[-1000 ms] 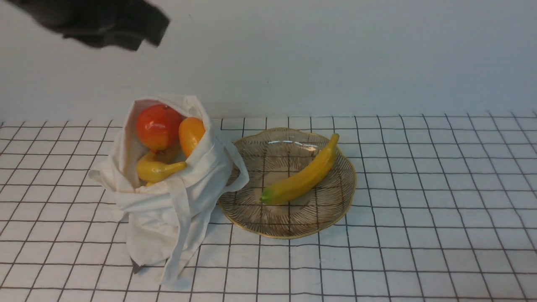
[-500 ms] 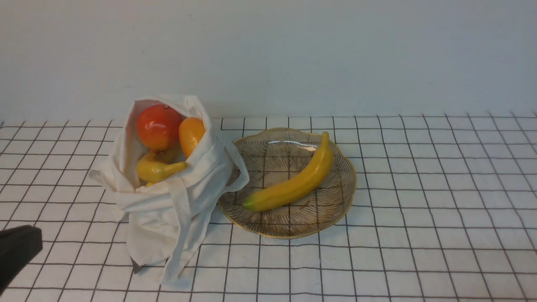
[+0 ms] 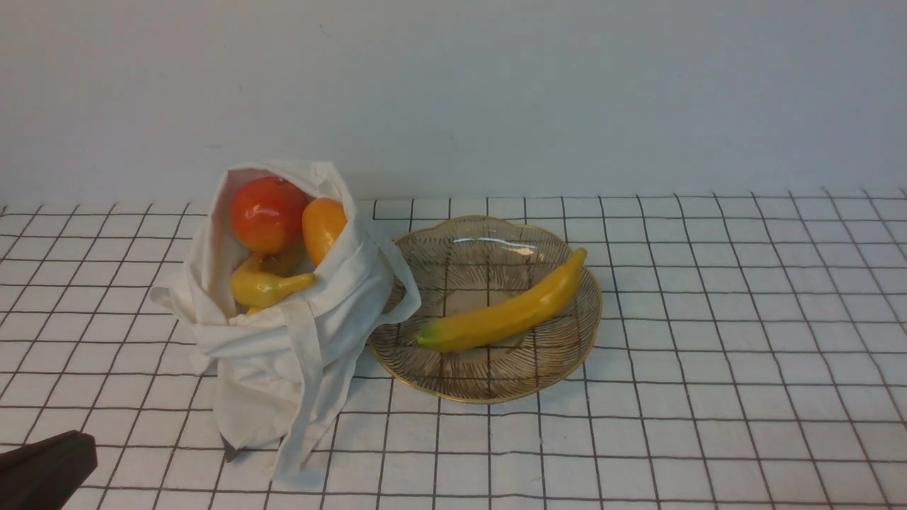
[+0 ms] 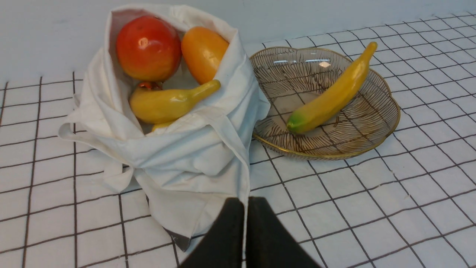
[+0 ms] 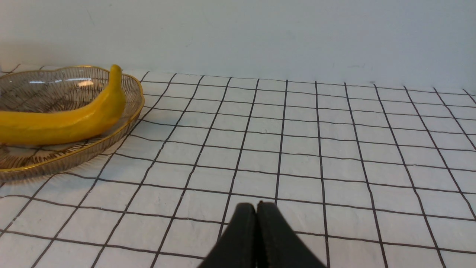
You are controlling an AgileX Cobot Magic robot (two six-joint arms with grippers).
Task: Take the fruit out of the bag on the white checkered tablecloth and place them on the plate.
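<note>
Fingertips of the dark left end effector (image 4: 241,203) are pressed together; spread them before reaching into the soft white cloth bag (image 3: 283,354), lifting its glossy red-orange round fruit (image 3: 267,214) clear of the rim.

Beyond the left pincer (image 4: 241,204), the bag (image 4: 186,149) hides part of the orange fruit (image 4: 203,52) and all but a sliver of 1 yellow piece (image 4: 162,125). Off to 1 side of the right pincer (image 5: 256,207), the plate (image 5: 126,126) and its banana (image 5: 74,124) are cut off. Both pincers' bases, and the left arm (image 3: 49,471) in the front view, run out of frame.
</note>
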